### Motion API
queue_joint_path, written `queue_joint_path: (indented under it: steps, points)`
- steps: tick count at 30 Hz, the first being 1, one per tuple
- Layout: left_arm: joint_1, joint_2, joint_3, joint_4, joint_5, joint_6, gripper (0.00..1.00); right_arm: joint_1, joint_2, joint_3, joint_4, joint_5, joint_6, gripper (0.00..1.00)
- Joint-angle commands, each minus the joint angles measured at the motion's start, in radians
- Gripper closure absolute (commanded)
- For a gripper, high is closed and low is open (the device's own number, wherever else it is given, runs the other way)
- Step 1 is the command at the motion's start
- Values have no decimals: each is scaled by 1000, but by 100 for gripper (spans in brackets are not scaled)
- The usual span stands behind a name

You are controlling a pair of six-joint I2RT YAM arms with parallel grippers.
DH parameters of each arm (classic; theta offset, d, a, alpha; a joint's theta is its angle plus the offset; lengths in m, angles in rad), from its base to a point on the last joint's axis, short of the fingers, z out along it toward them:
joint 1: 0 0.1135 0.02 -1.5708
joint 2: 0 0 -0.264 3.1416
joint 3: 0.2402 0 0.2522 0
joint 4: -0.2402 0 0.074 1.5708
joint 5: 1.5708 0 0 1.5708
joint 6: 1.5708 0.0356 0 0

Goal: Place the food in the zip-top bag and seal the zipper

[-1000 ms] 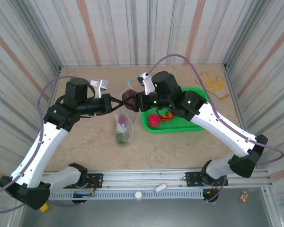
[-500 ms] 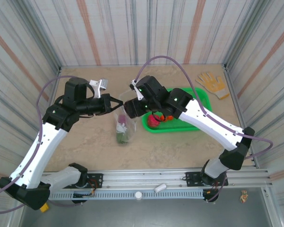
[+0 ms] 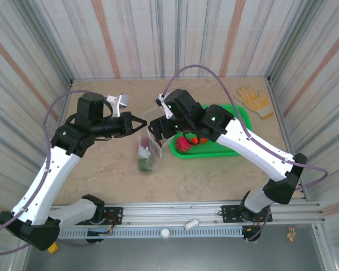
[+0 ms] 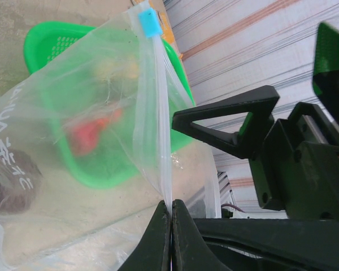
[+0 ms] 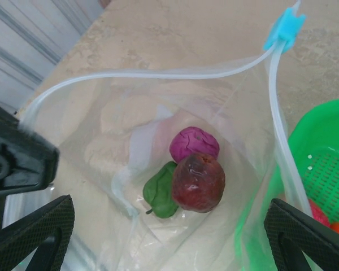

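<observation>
Here left fingers (image 4: 158, 240) pinch the zip-top bag (image 4: 73, 84) by its rim; right fingers (image 5: 37, 226) spread wide, empty, above it.

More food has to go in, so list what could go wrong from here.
1. The left hand pinches only a thin edge of the zip-top bag; a slip would let the mouth collapse.
2. The open right hand hangs over the mouth, so it could snag the zipper.
</observation>
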Motion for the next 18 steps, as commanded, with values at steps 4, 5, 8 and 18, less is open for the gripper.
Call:
queue_joint_path:
  steps: [4,5,8,18]
  points:
    - [6,-16,-5,9,-4,19,100,-22,-107,34,30,-27,-34,12]
    - [6,-17,-6,6,-10,19,100,-30,-118,34,35,-27,-31,12]
    - [7,-27,-8,0,-26,23,100,-67,-151,34,44,-25,-24,12]
    - [32,-53,8,-12,-46,28,100,-321,-229,-159,62,-87,52,14]
